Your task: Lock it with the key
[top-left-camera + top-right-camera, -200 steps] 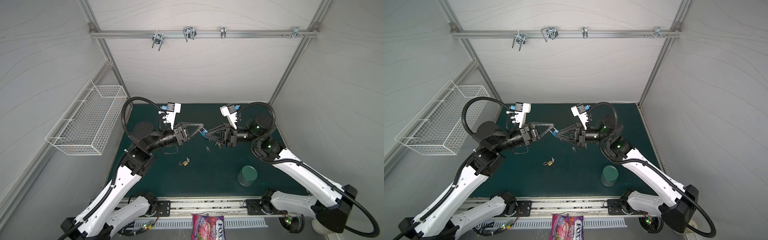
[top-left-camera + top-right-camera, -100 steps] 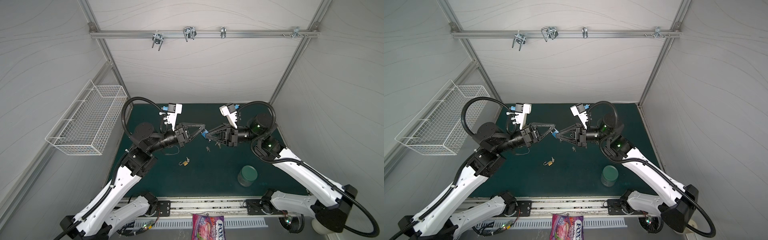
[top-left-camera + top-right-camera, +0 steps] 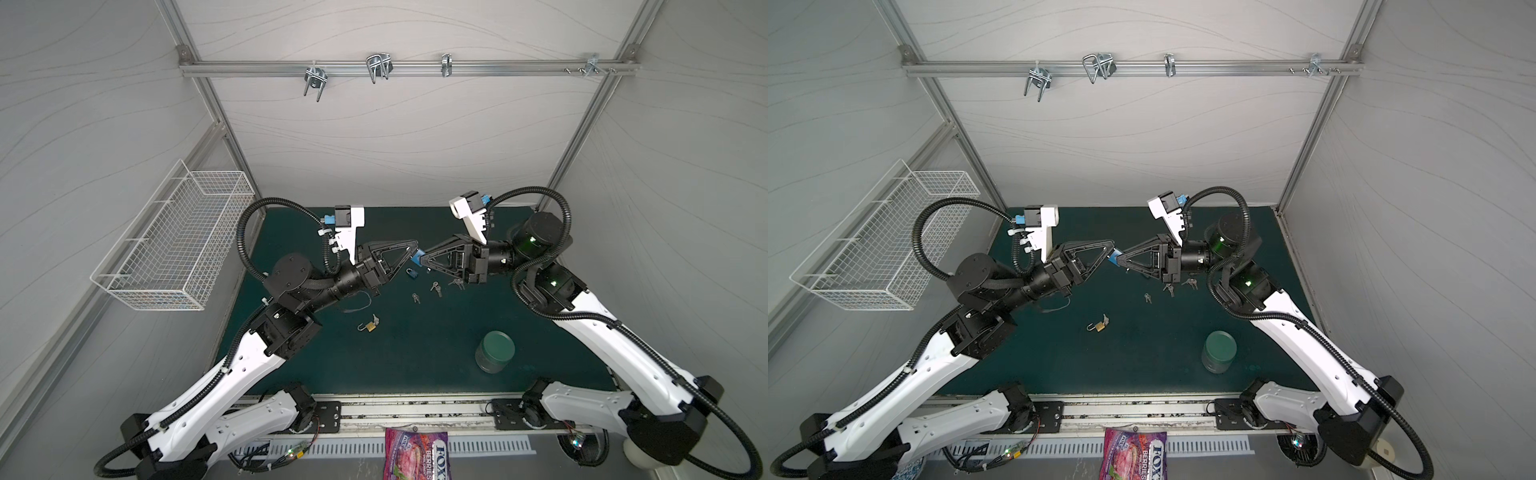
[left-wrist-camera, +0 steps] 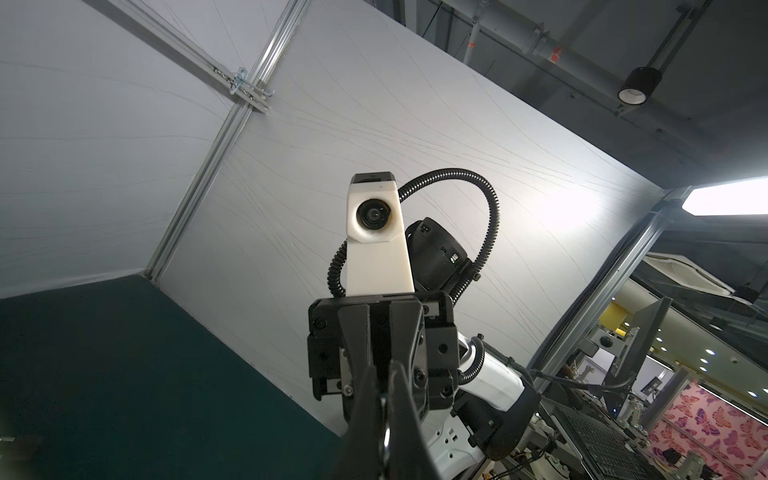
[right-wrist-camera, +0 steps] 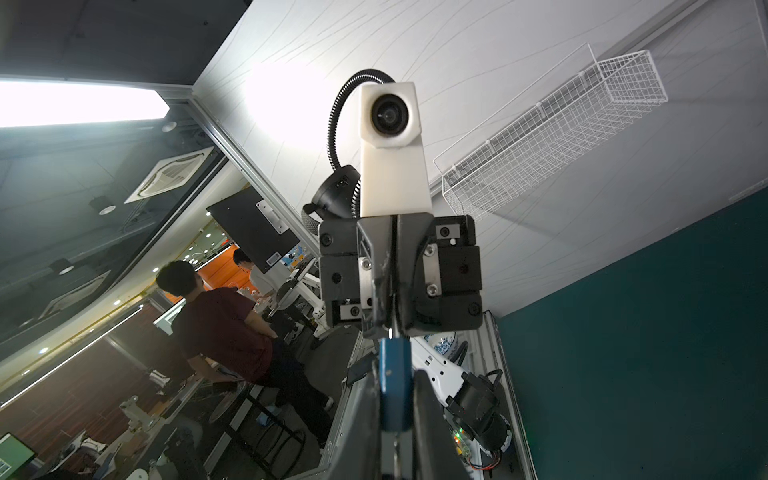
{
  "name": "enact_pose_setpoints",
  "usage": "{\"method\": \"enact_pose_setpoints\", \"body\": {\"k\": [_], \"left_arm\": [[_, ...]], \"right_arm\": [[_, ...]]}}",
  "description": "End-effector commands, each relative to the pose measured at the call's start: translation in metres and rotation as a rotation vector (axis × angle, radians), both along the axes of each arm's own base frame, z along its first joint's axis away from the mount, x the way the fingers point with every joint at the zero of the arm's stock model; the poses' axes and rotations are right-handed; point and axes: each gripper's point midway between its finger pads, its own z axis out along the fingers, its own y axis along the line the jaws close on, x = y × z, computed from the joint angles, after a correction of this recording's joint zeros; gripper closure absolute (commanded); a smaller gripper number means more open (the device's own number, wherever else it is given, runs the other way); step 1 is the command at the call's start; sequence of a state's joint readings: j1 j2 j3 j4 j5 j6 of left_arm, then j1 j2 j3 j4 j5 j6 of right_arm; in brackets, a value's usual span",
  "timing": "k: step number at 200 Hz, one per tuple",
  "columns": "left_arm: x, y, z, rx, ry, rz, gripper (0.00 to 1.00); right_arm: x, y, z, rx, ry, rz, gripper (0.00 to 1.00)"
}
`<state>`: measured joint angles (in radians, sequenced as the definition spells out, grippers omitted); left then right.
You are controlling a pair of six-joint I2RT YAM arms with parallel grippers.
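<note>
Both grippers meet tip to tip in the air above the green mat [image 3: 415,365]. My right gripper [image 3: 422,260] [image 3: 1118,260] is shut on a blue padlock [image 3: 417,254] [image 3: 1113,257], which in the right wrist view is a blue block [image 5: 395,382] squeezed between the fingers of that gripper [image 5: 395,399]. My left gripper [image 3: 414,249] [image 3: 1111,248] [image 4: 384,403] is shut on a thin silver key [image 4: 386,438]. The key's bright tip [image 5: 390,332] touches the padlock's end. How deep it sits is hidden.
On the mat lie a small blue padlock [image 3: 411,273], a brass padlock with open shackle [image 3: 370,326] [image 3: 1099,326], loose keys [image 3: 435,286] [image 3: 1147,296] and a green jar [image 3: 494,351] [image 3: 1219,351]. A wire basket [image 3: 178,245] hangs left. A candy bag [image 3: 415,453] lies in front.
The right arm has moved back and to the right. Both grippers stay tip to tip with the blue padlock between them; the left arm has edged very slightly to the right.
</note>
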<state>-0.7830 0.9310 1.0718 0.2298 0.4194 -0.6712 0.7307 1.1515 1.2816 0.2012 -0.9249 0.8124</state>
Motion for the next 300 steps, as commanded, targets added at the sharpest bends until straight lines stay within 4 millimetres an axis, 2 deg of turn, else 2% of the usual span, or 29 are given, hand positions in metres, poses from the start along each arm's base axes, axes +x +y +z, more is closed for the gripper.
{"method": "enact_pose_setpoints", "body": {"k": [1, 17, 34, 49, 58, 71, 91, 106, 128, 153, 178, 204, 230, 300], "left_arm": [[-0.028, -0.039, -0.114, 0.310, 0.220, -0.242, 1.00], [-0.016, -0.023, -0.097, 0.264, 0.208, -0.186, 1.00], [0.003, -0.002, -0.076, 0.194, 0.208, -0.113, 1.00], [0.017, 0.013, -0.061, 0.141, 0.211, -0.070, 1.00], [0.022, 0.019, -0.054, 0.116, 0.211, -0.054, 1.00], [0.027, 0.024, -0.048, 0.098, 0.216, -0.041, 1.00], [0.029, 0.025, -0.045, 0.089, 0.213, -0.044, 1.00], [0.032, 0.024, -0.047, 0.084, 0.219, -0.042, 1.00], [0.035, 0.024, -0.047, 0.069, 0.227, -0.035, 1.00], [0.037, 0.024, -0.049, 0.065, 0.239, -0.029, 1.00], [0.039, 0.023, -0.051, 0.068, 0.245, -0.028, 1.00], [0.040, 0.023, -0.050, 0.064, 0.245, -0.028, 1.00], [0.039, 0.023, -0.050, 0.066, 0.248, -0.029, 1.00], [0.040, 0.021, -0.051, 0.067, 0.253, -0.034, 1.00]], "right_arm": [[0.020, -0.006, 0.046, 0.142, -0.089, -0.158, 1.00], [0.016, -0.007, 0.029, 0.097, -0.119, -0.154, 1.00], [0.009, -0.009, 0.002, 0.037, -0.151, -0.132, 1.00], [0.007, -0.014, -0.021, -0.017, -0.161, -0.158, 0.68], [0.007, -0.019, -0.033, -0.049, -0.170, -0.190, 0.54], [0.005, -0.026, -0.046, -0.079, -0.202, -0.228, 0.44], [0.010, -0.034, -0.069, -0.160, -0.279, -0.299, 0.40], [0.016, -0.037, -0.084, -0.222, -0.316, -0.338, 0.40], [0.020, -0.035, -0.093, -0.248, -0.368, -0.346, 0.41], [0.019, -0.030, -0.089, -0.262, -0.412, -0.373, 0.42], [0.012, -0.015, -0.089, -0.277, -0.461, -0.366, 0.41], [0.018, -0.010, -0.093, -0.326, -0.518, -0.447, 0.42], [0.027, -0.010, -0.093, -0.350, -0.533, -0.504, 0.47], [0.031, -0.002, -0.095, -0.377, -0.525, -0.487, 0.67]]}}
